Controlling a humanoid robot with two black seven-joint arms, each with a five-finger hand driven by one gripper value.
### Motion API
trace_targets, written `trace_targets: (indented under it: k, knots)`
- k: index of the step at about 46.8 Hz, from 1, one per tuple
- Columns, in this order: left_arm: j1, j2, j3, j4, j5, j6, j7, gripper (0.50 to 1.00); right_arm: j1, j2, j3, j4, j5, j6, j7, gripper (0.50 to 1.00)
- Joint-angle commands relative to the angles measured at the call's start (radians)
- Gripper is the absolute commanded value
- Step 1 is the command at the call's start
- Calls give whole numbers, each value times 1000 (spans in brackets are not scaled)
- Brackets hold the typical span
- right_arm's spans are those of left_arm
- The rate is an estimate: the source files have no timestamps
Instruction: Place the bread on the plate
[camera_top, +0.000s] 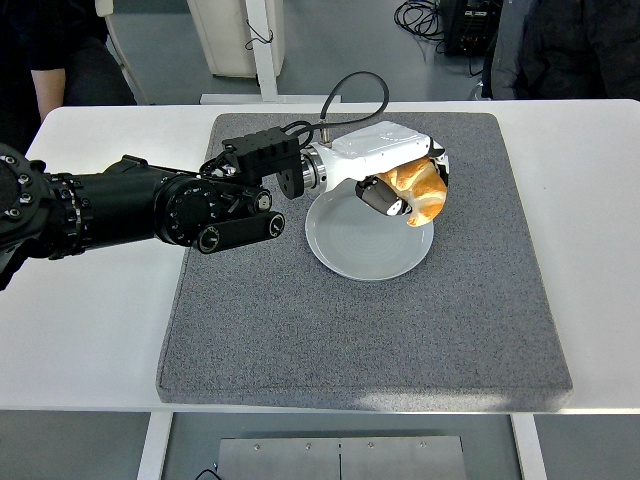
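Left hand (400, 185) gripping the bread (420, 192), fingers curled under the loaf, held above the far right part of the plate (350, 245), plate on grey mat (300, 340), mat on white counter (90, 330)

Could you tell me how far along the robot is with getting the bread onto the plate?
Pickup looks done: the left hand is shut on the bread and holds it over the far right part of the plate on the grey mat. Whether the bread touches the plate yet cannot be told. Left to do: set it down, open the fingers and pull the arm back.
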Motion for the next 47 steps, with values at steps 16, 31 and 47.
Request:
trace_targets:
  k: [16,31,47]
  knots:
    - [79,0,0,12,8,30,-8,500,0,0,0,0,0,0,0,1000]
    - [132,0,0,12,9,44,-20,500,0,0,0,0,0,0,0,1000]
    - [149,72,-3,12,8,44,-22,500,0,0,1,0,0,0,0,1000]
